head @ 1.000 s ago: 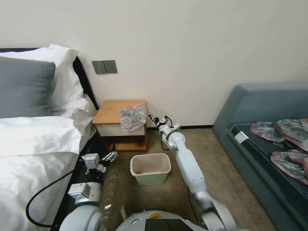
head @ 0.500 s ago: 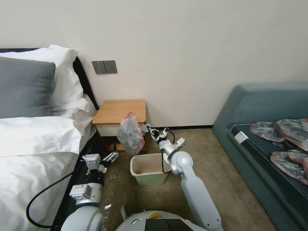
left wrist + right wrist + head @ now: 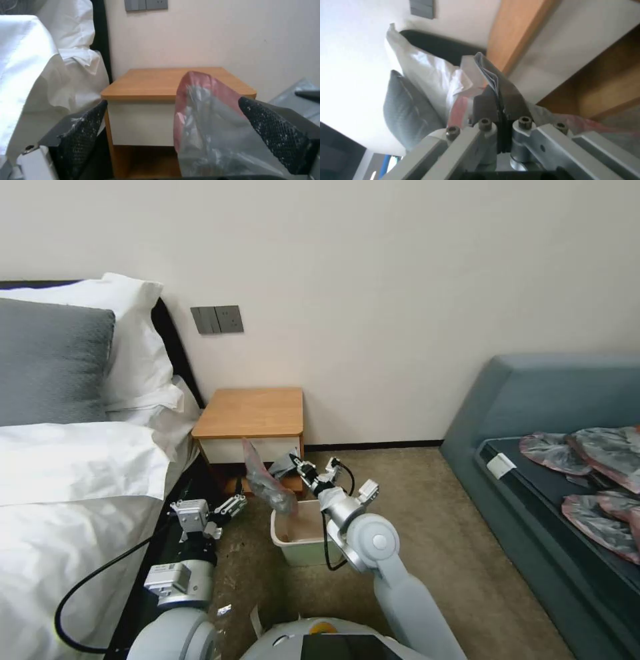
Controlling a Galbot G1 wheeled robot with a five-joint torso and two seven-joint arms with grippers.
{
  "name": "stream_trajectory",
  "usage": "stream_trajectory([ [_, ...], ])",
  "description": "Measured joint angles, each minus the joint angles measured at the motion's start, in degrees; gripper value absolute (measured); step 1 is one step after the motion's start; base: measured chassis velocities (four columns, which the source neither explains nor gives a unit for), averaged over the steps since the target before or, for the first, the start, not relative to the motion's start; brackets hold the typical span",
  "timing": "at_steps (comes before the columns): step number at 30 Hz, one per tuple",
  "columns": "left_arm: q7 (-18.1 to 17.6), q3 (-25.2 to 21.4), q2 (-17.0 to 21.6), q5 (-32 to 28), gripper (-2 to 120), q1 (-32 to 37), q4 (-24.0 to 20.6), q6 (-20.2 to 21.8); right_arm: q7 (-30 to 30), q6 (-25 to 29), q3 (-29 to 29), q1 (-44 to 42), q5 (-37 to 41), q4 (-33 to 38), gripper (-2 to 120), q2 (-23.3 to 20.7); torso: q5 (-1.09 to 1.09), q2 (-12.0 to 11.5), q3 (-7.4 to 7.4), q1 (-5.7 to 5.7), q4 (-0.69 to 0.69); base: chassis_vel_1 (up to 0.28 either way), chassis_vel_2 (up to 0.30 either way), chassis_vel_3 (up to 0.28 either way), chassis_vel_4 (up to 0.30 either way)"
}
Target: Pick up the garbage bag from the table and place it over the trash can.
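- Head view: right end effector [image 3: 298, 467] positioned in front of the counter [image 3: 250, 412], just above the far rim of the trash can [image 3: 309, 533]; fingers clamped flat on a folded edge of the garbage bag [image 3: 265, 480].
- Garbage bag suspended in the air, clear of the counter top; hanging from the clamped edge toward the robot's left, in front of the white drawer front and lower shelf.
- Long axis of bag running steeply down, slightly tilted: upper pink-red tip pointing up toward the drawer front, lower crumpled grey end pointing down at the far-left corner of the trash can, overlapping its rim in the picture. Contact with rim: cannot tell.
- Trash can upright on the carpet, mouth up, standing near the counter on the robot's side.
- Right wrist view: right end effector [image 3: 500, 100] with both dark pads pressed together, thin folded layers of garbage bag [image 3: 486, 72] projecting from between them; pink rim visible beside the pads.
- Left end effector [image 3: 230, 507] held low beside the bed [image 3: 73, 500], near the trash can, apart from the bag; fingers spread open, gripping nothing.
- Left wrist view: left end effector [image 3: 173, 130] with textured pads wide apart; garbage bag [image 3: 206, 120] seen beyond them, pink-red rim uppermost, in front of the counter [image 3: 156, 82].
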Motion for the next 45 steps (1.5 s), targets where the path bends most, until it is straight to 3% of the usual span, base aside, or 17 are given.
stream_trajectory([
  [14, -0.5, -1.2, 1.2, -0.2, 100, -0.7, 0.0, -0.1, 4.8, 2.6, -3.1, -0.5, 0.4, 3.1, 0, 2.3, 0.00, 0.0, 0.00, 0.00, 0.00, 0.000, 0.000, 0.000, 0.000],
  [17, -0.4, -1.0, 1.0, -0.2, 100, -0.7, 0.0, -0.1, 11.5, 5.4, -3.4, -1.3, 2.3, 3.2, 0, 1.8, 0.00, 0.0, 0.00, 0.00, 0.00, 0.000, 0.000, 0.000, 0.000],
  [26, -0.3, -0.9, 0.3, -0.1, 100, -0.7, 0.0, -0.1, 21.0, 8.1, -3.2, -2.8, 3.3, 2.7, 0, 0.7, 0.01, 0.0, 0.00, 0.00, 0.00, 0.000, 0.000, 0.000, 0.000],
  [45, -0.2, -0.4, 0.2, 0.5, 100, -0.6, 0.0, -0.2, 27.0, 10.8, -2.0, -10.1, 0.6, 7.8, 0, -1.9, 0.01, 0.0, 0.00, 0.00, 0.00, 0.000, 0.000, 0.000, 0.000],
])
